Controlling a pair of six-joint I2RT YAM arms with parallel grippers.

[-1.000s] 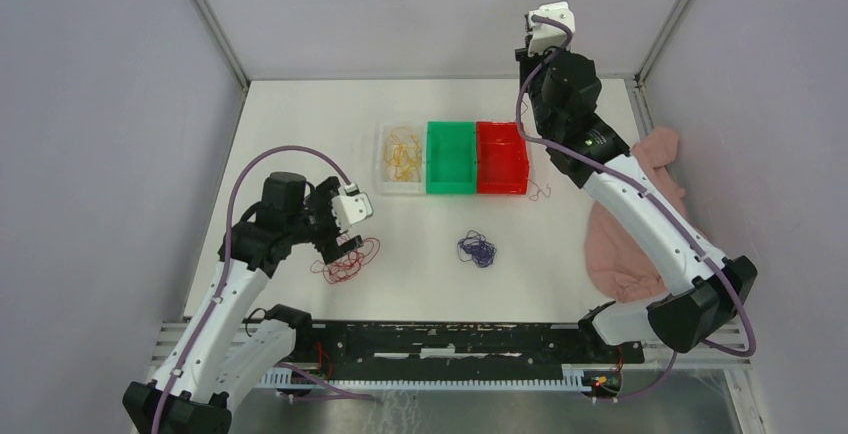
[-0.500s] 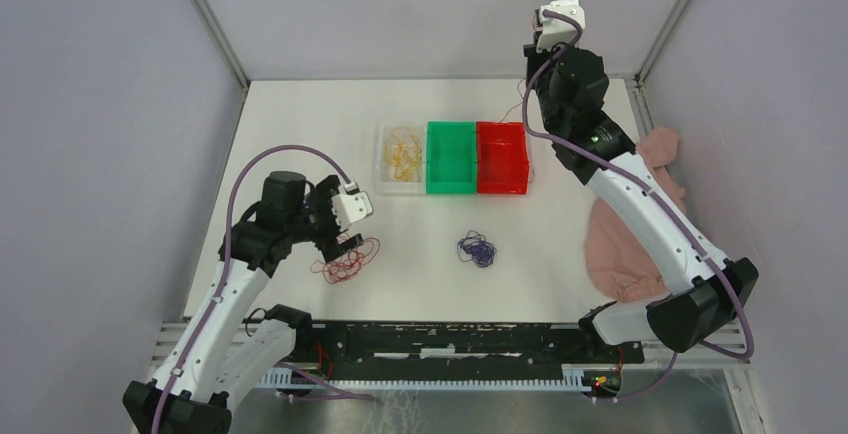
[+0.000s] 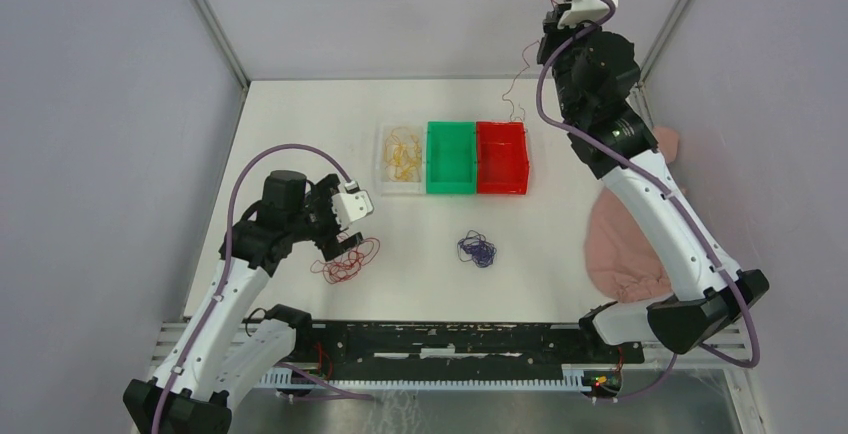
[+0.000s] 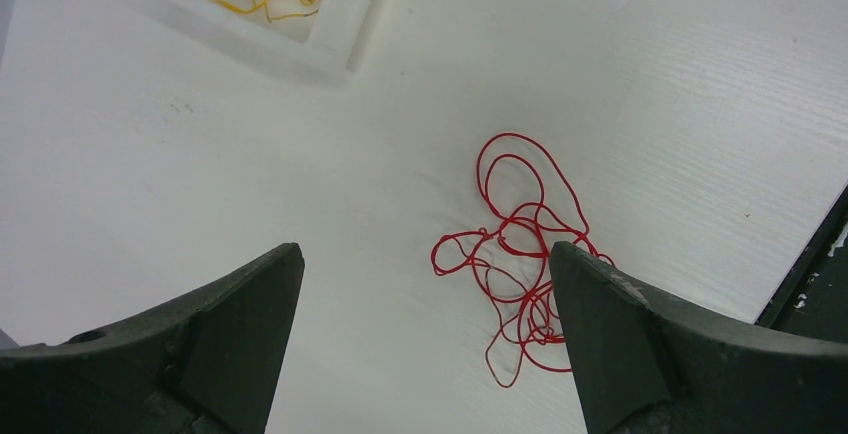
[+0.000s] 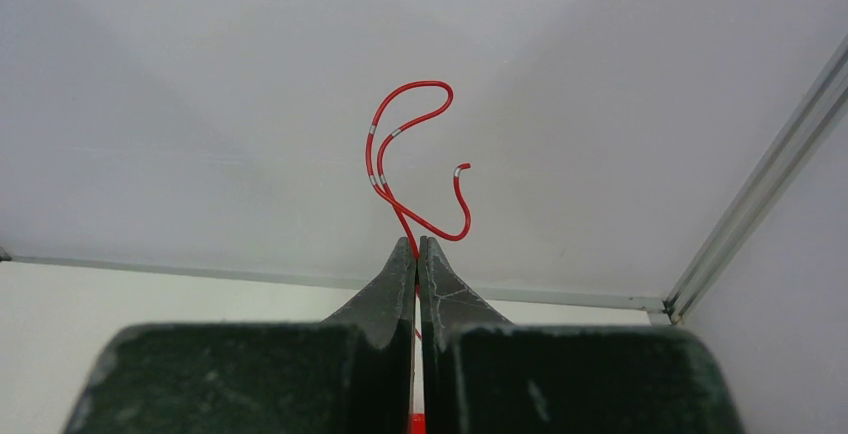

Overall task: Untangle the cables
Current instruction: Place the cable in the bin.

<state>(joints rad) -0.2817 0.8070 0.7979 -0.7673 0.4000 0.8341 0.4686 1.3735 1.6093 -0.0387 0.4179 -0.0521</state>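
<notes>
- Right hand (image 5: 417,246), upper right of the top view, pinched shut on a red cable (image 5: 385,144).
- Left hand (image 4: 422,252) gapes wide over a red tangle (image 4: 517,241) on the surface (image 4: 150,154).

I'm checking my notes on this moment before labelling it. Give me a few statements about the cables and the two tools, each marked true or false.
1. The right tool is shut on a red cable. True.
2. The left tool grips the red tangle. False: it is open and grips nothing, and the tangle lies on the table.
3. The purple cable lies on the table. True.
4. The yellow cable lies loose on the table. False: it lies in the clear bin.
</notes>
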